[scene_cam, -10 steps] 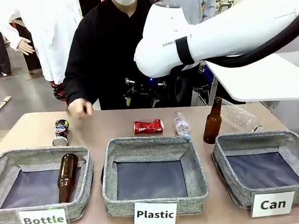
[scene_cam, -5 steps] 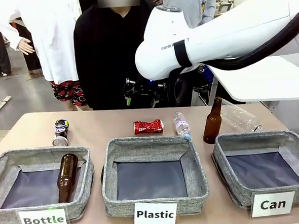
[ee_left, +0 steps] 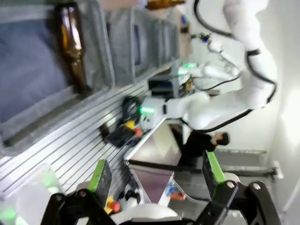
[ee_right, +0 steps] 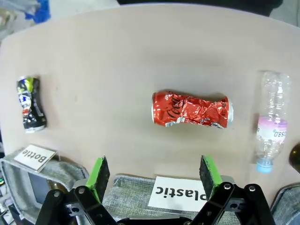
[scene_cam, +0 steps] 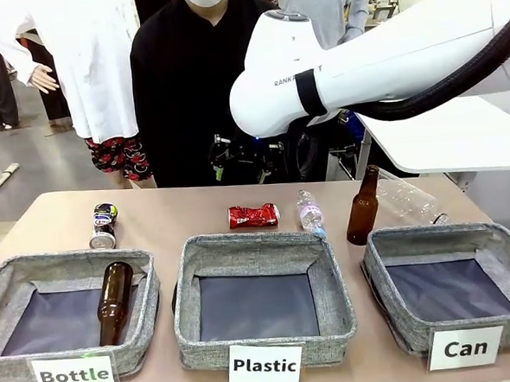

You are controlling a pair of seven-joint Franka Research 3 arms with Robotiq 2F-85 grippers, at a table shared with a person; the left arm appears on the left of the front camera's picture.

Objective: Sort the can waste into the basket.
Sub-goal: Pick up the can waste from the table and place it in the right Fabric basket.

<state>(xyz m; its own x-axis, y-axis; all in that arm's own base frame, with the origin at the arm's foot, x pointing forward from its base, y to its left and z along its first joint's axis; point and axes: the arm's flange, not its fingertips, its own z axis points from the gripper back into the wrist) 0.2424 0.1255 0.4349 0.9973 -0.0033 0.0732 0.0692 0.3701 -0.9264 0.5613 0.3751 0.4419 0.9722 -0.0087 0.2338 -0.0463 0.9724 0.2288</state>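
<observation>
Grey woven fabric bins stand three abreast along the near edge of the table (scene_cam: 178, 215), and none of the can waste has reached its place. At far left, the dark can (scene_cam: 103, 226) lies on bare tabletop behind the "Bottle" bin (scene_cam: 9, 275), which holds one brown glass bottle (scene_cam: 115, 302) propped against its right wall. The "Plastic" bin (scene_cam: 258, 241) in the middle holds nothing. Just behind it the crushed red can (scene_cam: 253, 215) rests on its side. To its right come a small clear plastic bottle (scene_cam: 310, 214), an upright brown bottle (scene_cam: 362, 207) and a larger clear bottle (scene_cam: 411, 200) lying flat. At far right the basket (scene_cam: 448, 234) labelled "Can" has nothing on its dark lining. A person (scene_cam: 196, 82) in black stands at the far side, with no hand on the table.

The left gripper (ee_left: 155, 172) hangs off the robot's side of the table, away from both cans, jaws spread wide with nothing between them. The right gripper (ee_right: 154, 172) hovers over the far rim of the "Plastic" bin, jaws likewise fully apart and empty. It looks down on the red can, which lies ahead and well clear of its fingers.

By this showing the job is at its start: both cans remain to be lifted and carried right to the basket, and the red one looks the likelier first pick.
</observation>
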